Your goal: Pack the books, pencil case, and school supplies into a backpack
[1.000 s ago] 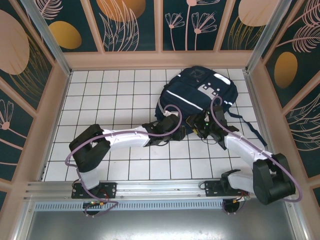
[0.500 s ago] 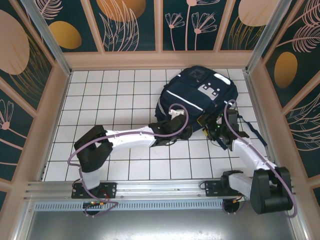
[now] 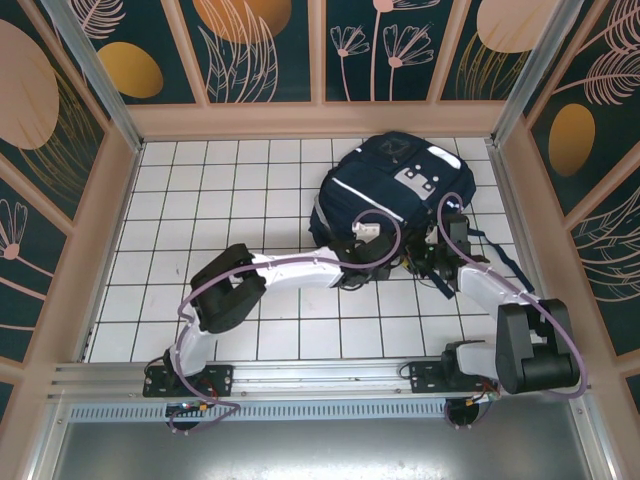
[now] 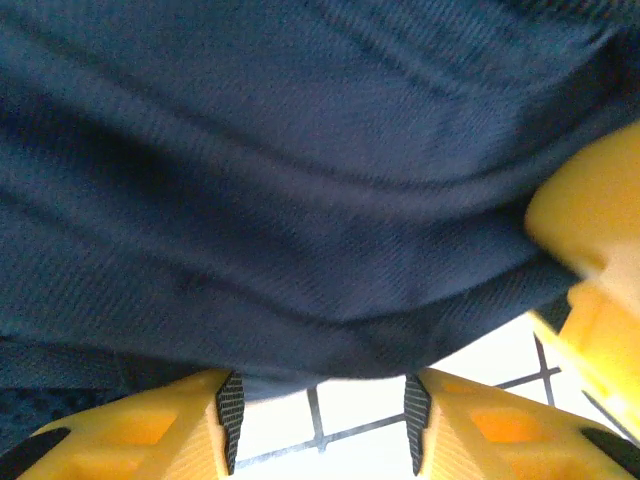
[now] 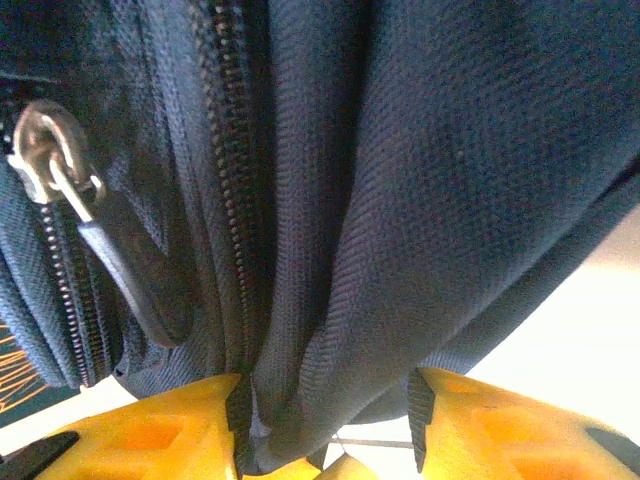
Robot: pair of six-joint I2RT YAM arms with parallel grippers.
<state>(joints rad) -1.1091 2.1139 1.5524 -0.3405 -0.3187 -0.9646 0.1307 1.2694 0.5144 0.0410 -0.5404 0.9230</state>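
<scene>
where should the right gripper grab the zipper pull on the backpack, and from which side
Pinch the dark flat tab hanging from the metal ring, across its two flat faces. It lies loose beside the zipper teeth on the backpack, its free end lowest in the right wrist view. So probably come from that end, where the right gripper sits, shifted toward the tab.

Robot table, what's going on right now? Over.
Left gripper open at edge of backpack. Right gripper straddles a fabric fold, grip unclear. Zipper pull hangs beside it. Over.
</scene>
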